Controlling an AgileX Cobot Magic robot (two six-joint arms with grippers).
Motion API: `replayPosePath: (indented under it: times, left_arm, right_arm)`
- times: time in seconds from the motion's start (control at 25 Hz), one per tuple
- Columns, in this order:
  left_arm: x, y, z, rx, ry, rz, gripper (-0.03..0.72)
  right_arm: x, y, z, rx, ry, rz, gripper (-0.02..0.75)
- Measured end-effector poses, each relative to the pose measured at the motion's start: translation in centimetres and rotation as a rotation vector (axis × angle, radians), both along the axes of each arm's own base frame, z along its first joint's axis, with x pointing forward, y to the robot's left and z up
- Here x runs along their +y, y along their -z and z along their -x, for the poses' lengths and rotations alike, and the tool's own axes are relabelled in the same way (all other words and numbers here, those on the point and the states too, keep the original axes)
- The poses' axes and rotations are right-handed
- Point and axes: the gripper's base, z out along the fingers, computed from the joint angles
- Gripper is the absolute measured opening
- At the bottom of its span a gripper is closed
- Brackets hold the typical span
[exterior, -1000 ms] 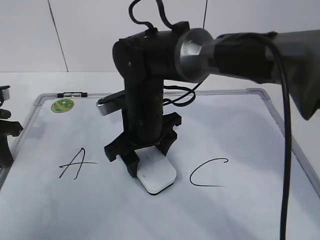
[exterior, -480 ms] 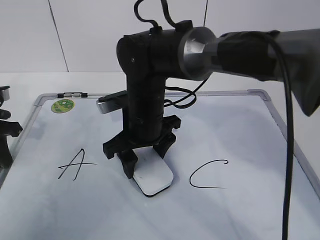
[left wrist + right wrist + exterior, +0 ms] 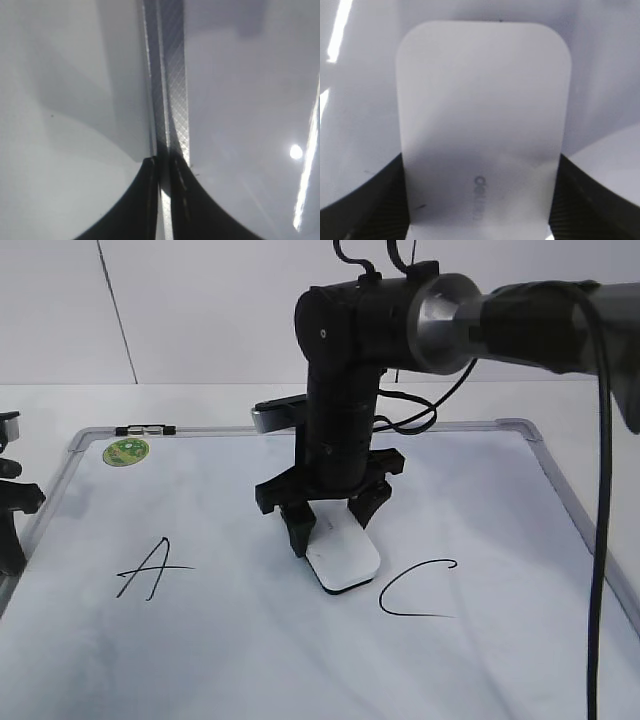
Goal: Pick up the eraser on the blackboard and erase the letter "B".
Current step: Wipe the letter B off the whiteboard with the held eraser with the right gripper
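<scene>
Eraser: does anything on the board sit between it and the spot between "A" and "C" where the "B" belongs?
Nothing visible does. The eraser, clamped in the right end effector, already rests on the blackboard between "A" and "C". No "B" strokes show there.

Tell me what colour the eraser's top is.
White, over a dark underside; the eraser shows best in the right wrist view.
</scene>
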Motion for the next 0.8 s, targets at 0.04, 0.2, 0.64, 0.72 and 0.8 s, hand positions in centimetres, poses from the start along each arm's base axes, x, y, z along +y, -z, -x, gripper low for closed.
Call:
replayPosePath:
  times: [0.04,0.2,0.64,0.72,0.8]
  left_arm:
    - [0.0,0.0,0.0,0.000,0.000,0.000,0.015]
    - [0.0,0.0,0.0,0.000,0.000,0.000,0.015]
    - [0.0,0.0,0.1,0.008,0.001,0.001,0.015]
    - [0.0,0.0,0.1,0.010,0.002,0.002,0.015]
    - [0.0,0.0,0.1,0.010,0.001,0.003,0.015]
  right_arm:
    - [-0.1,-0.1,-0.2,-0.009,0.001,0.005,0.526]
    - [0.1,-0.6,-1.1,-0.048,-0.003,0.009,0.526]
    - [1.9,-5.6,-0.8,-0.164,-0.047,-0.125,0.526]
    - [2.8,-6.3,0.1,-0.174,-0.077,-0.137,0.526]
    - [3.9,-6.7,1.3,-0.175,-0.111,-0.142,0.526]
